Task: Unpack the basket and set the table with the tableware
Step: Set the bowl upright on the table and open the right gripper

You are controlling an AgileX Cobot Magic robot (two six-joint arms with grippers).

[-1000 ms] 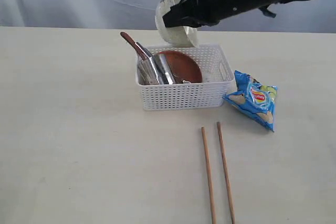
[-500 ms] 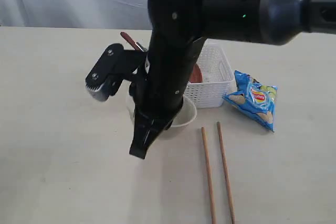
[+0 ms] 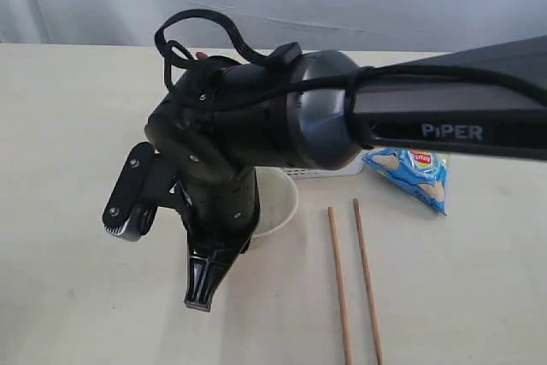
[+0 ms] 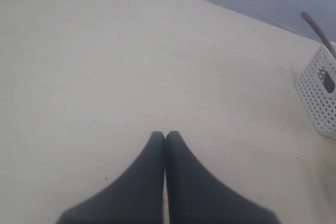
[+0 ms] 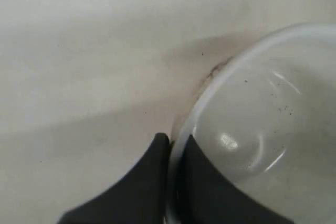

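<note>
Cream bowl (image 3: 278,203) in a narrow pinch
Clamped rim in right gripper (image 5: 176,140) for upright landing on table (image 3: 68,126) near chopsticks (image 3: 338,279); held left gripper (image 4: 166,135) shut, empty.

Table (image 3: 68,126) left of arm (image 3: 282,121) bare — chopsticks (image 3: 339,279), chips bag (image 3: 414,168) block the right

The tabletop (image 3: 68,126) is pale beige. The bowl (image 5: 252,129) is glossy cream-white with tiny dark specks. The chopsticks (image 3: 338,279) are reddish-brown. The bag (image 3: 414,168) is bright blue with a red-and-yellow logo. The basket (image 4: 319,90) is white, patterned with small holes. The arm (image 3: 282,126) is black with white lettering; the left pincer (image 4: 166,136) and right pincer (image 5: 175,141) are black too.
</note>
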